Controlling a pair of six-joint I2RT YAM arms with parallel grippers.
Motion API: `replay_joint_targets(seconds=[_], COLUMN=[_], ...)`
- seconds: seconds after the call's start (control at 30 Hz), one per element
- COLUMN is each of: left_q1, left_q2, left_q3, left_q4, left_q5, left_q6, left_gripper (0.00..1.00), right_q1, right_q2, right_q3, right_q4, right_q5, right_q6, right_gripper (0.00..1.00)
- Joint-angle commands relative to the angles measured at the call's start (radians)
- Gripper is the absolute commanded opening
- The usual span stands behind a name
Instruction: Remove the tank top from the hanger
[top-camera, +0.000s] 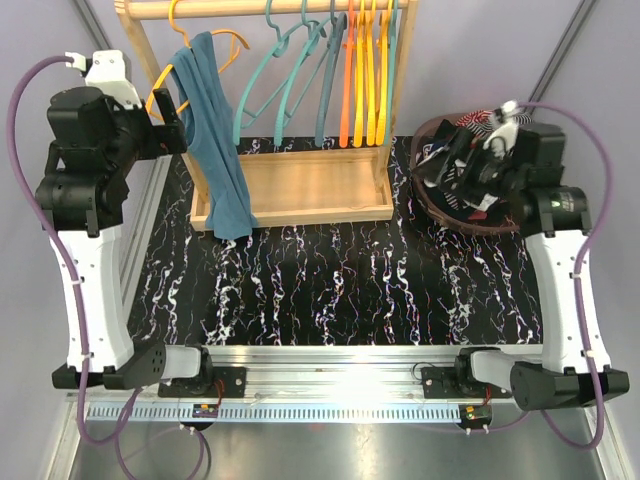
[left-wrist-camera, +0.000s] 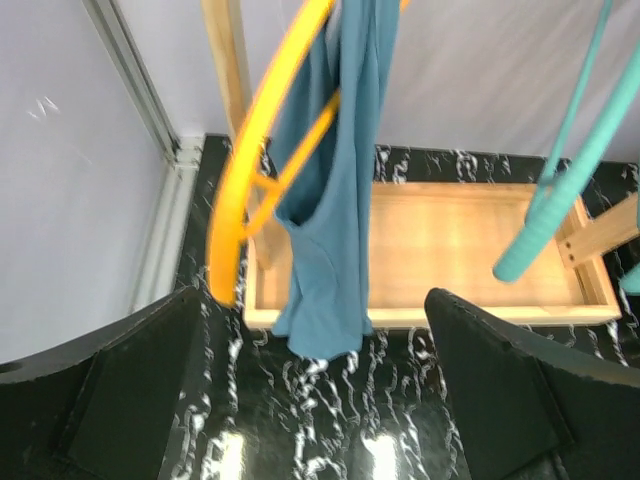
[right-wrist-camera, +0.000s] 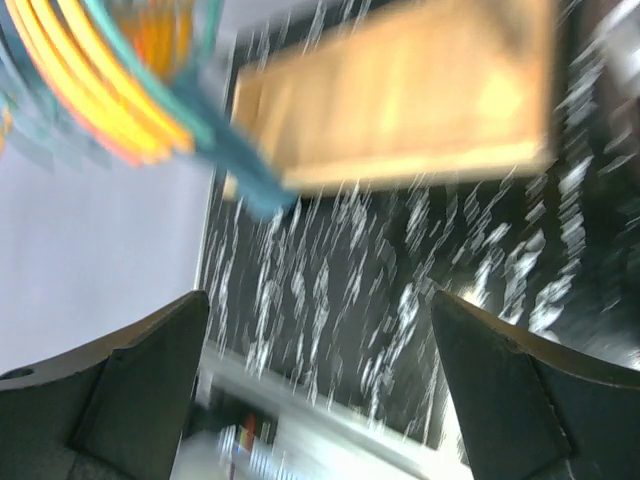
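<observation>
Two tools: both mine, both spread wide and holding nothing. The left tool (left-wrist-camera: 315, 330) is raised at the far-left corner of the worktop (top-camera: 350, 290); the right tool (right-wrist-camera: 320, 310) is over the basket of clothes (top-camera: 436, 204) at the far-right corner.
Tank top: the blue tank top (top-camera: 215, 150) hangs on the orange hanger (top-camera: 160, 88) at the left end of the rail. Its hem drops past the front lip of the wooden rack (top-camera: 300, 185) toward the worktop.
Hanger: it hooks over the rail and tilts, with its lower arm end toward my left tool. In the left wrist view that end sits just above the gap between my fingers, nearer the left one. I cannot tell whether it touches.
Rack: it stands along the far edge. Bare teal hangers (top-camera: 290, 80) and orange and yellow ones (top-camera: 365, 80) hang to the right of the tank top, apart from it.
Right wrist view: blurred; it shows hangers at the top left, the rack base and the worktop beyond my open fingers.
Step in hand: I judge this to be the approach. The left tool is lined up on the hanger and cloth, nothing is gripped, and the garment is fully on.
Next move: I think I should ease the left tool forward and pinch either the hanger arm or the cloth by the strap. A strap then has to slide off the arm end. Bringing the right tool across to steady the hanger would probably help.
Risk: a hard pull could unhook the hanger from the rail.
</observation>
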Motion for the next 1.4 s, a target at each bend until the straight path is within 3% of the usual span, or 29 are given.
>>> replay_joint_targets(seconds=[0.0, 0.17, 0.53, 0.7, 0.83, 0.87, 0.93, 0.97, 1.0, 1.37], left_q1=[0.023, 0.056, 0.146, 0.148, 0.148, 0.148, 0.148, 0.148, 0.148, 0.120], left_q2=[0.026, 0.036, 0.177, 0.233, 0.256, 0.256, 0.247, 0.242, 0.237, 0.155], left_q3=[0.084, 0.085, 0.122, 0.165, 0.184, 0.184, 0.179, 0.171, 0.167, 0.066], left_q4=[-0.009, 0.016, 0.028, 0.045, 0.052, 0.052, 0.054, 0.055, 0.059, 0.144], left_q5=[0.065, 0.060, 0.252, 0.316, 0.335, 0.336, 0.335, 0.333, 0.332, 0.370], left_q6=[0.076, 0.119, 0.144, 0.157, 0.150, 0.148, 0.145, 0.145, 0.145, 0.088], left_gripper=[0.99, 0.99, 0.99, 0.91, 0.67, 0.49, 0.27, 0.06, 0.00, 0.00], right_q1=[0.062, 0.074, 0.087, 0.090, 0.094, 0.094, 0.093, 0.094, 0.096, 0.097], right_q2=[-0.003, -0.049, 0.008, 0.020, 0.015, 0.014, 0.011, 0.009, 0.011, -0.006], right_q3=[-0.068, -0.162, -0.096, -0.096, -0.115, -0.119, -0.128, -0.130, -0.132, -0.158], right_q4=[-0.095, -0.114, -0.146, -0.144, -0.135, -0.132, -0.127, -0.127, -0.126, -0.126], right_q5=[-0.153, -0.140, -0.166, -0.170, -0.180, -0.177, -0.178, -0.178, -0.183, -0.157], right_q6=[-0.040, -0.054, -0.093, -0.108, -0.113, -0.113, -0.116, -0.119, -0.119, -0.136], right_gripper=[1.00, 1.00, 1.00, 1.00, 1.00, 1.00, 1.00, 1.00, 1.00, 1.00])
